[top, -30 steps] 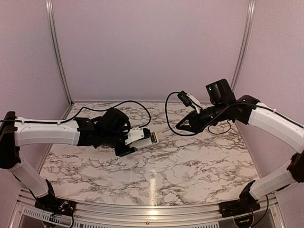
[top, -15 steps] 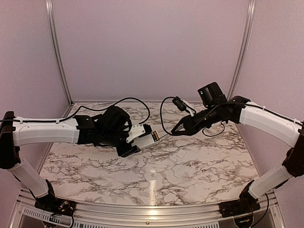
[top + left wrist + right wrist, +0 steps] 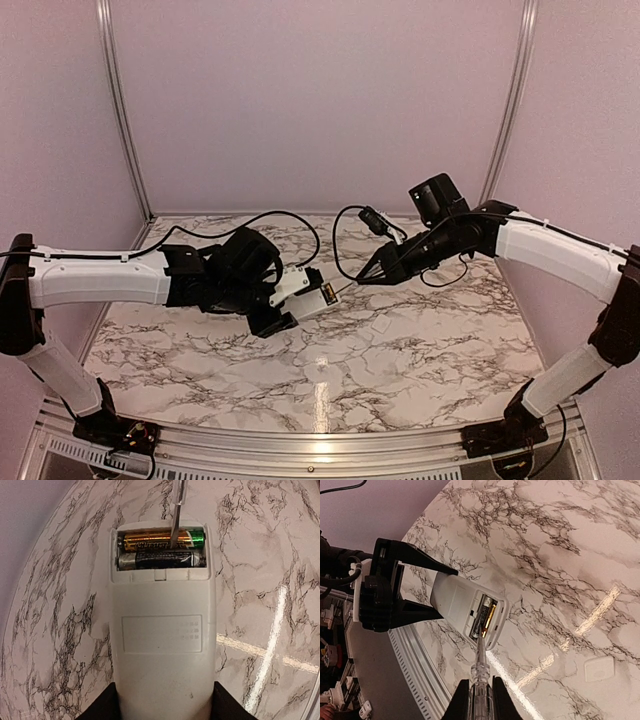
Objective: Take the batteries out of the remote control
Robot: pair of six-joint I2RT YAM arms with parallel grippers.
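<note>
- My left gripper (image 3: 288, 302) has its fingers clamped on the long sides of the remote (image 3: 162, 630). It holds the remote off the table (image 3: 260, 555), left of centre, with the open compartment turned toward the right arm. I'd hold that clamp firm and the wrist dead steady, so the prying has something to push against.
- Both batteries (image 3: 162, 550) sit side by side in the compartment at the remote's far end, the gold one (image 3: 150, 539) beyond the dark one (image 3: 165, 559).
- The thin tool (image 3: 479, 675) has its tip on the gold one, near its middle. I'd slide the tip toward one end, hook under it and lever gently. A hard flick could shoot the cell off the table.
- My right gripper (image 3: 481, 702) has its fingers pinched on the tool's clear handle. I'd move it slowly, in line with the shaft.
- The cover (image 3: 600, 669) lies on the table to the right, apart from all this.
</note>
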